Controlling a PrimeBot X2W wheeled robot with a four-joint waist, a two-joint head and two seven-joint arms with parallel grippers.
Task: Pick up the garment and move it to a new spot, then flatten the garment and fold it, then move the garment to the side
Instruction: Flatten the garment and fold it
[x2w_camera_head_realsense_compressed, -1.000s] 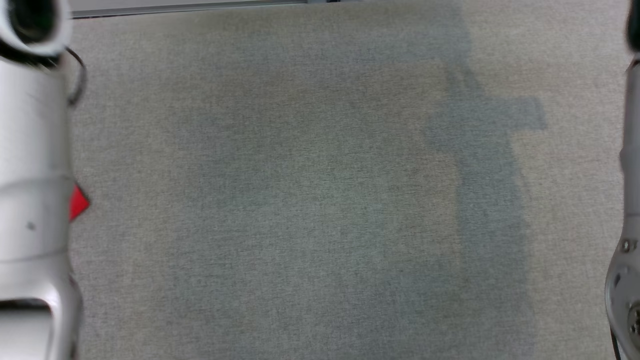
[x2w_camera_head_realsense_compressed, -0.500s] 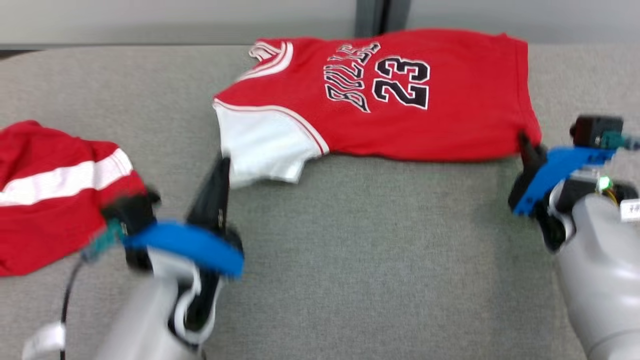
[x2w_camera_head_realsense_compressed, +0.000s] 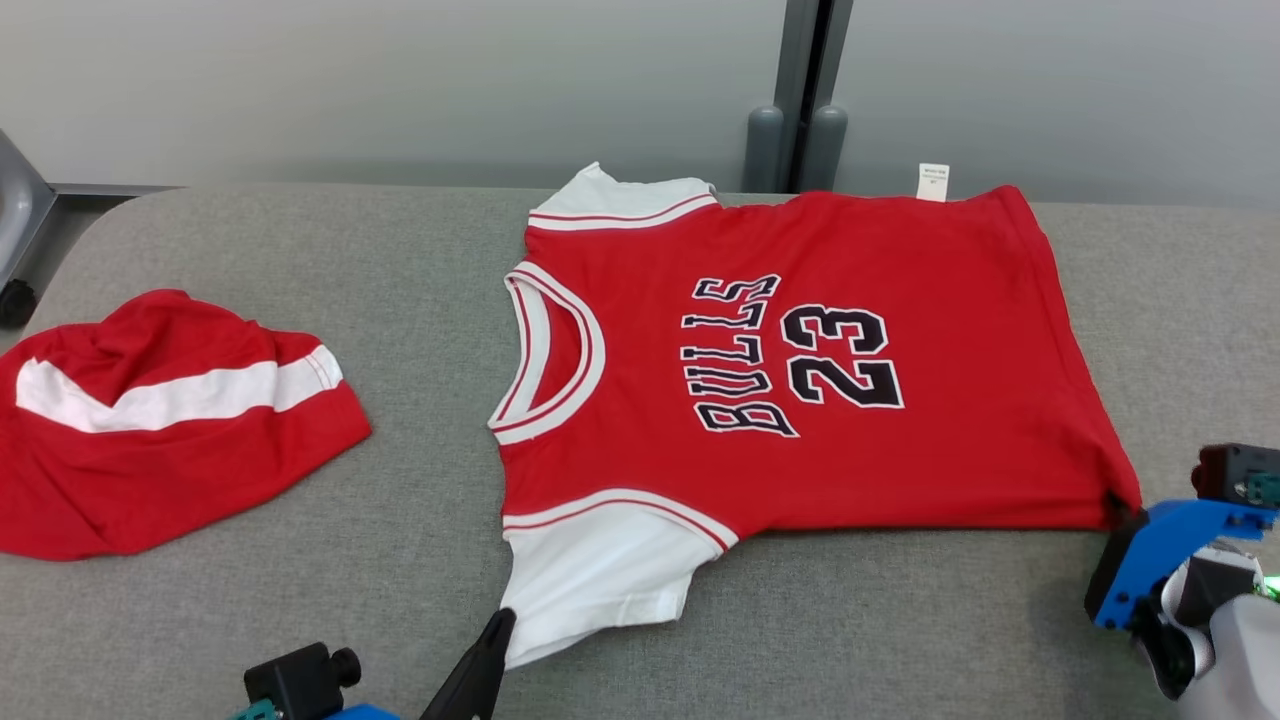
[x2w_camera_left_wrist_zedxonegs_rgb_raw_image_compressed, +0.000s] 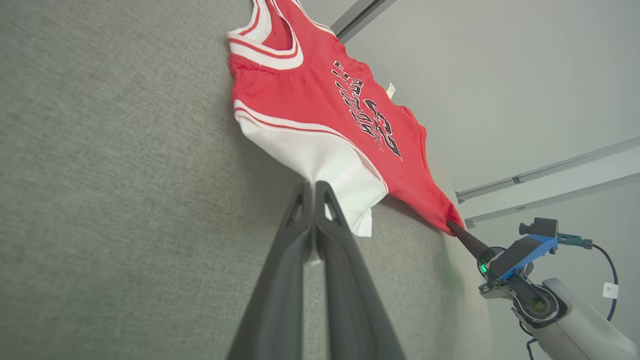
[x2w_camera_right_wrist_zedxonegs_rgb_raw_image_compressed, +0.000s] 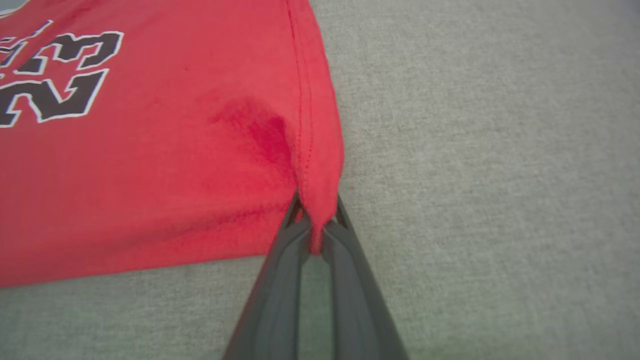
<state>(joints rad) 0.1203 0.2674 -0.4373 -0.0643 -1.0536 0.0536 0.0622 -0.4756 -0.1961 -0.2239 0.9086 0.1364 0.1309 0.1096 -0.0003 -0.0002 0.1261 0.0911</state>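
At the left lies another red cloth (x2w_camera_head_realsense_compressed: 150, 430). The left gripper (x2w_camera_left_wrist_zedxonegs_rgb_raw_image_compressed: 313, 187) pinches the white sleeve (x2w_camera_head_realsense_compressed: 600, 580) of the red shirt (x2w_camera_head_realsense_compressed: 850, 460), spread flat on the table (x2w_camera_head_realsense_compressed: 350, 260). The right gripper (x2w_camera_right_wrist_zedxonegs_rgb_raw_image_compressed: 315, 227) pinches its bottom corner (x2w_camera_right_wrist_zedxonegs_rgb_raw_image_compressed: 320, 200). Flattening looks nearly done; next, I think, both pull the shirt flatter and let go.

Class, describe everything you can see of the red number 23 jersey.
The jersey is red cloth with white sleeves, a white-trimmed neck and black BULLS 23 lettering. It lies spread flat, front up, on the grey table, neck towards the robot's left. The left hand pinches its near sleeve; the right hand pinches a hem corner.
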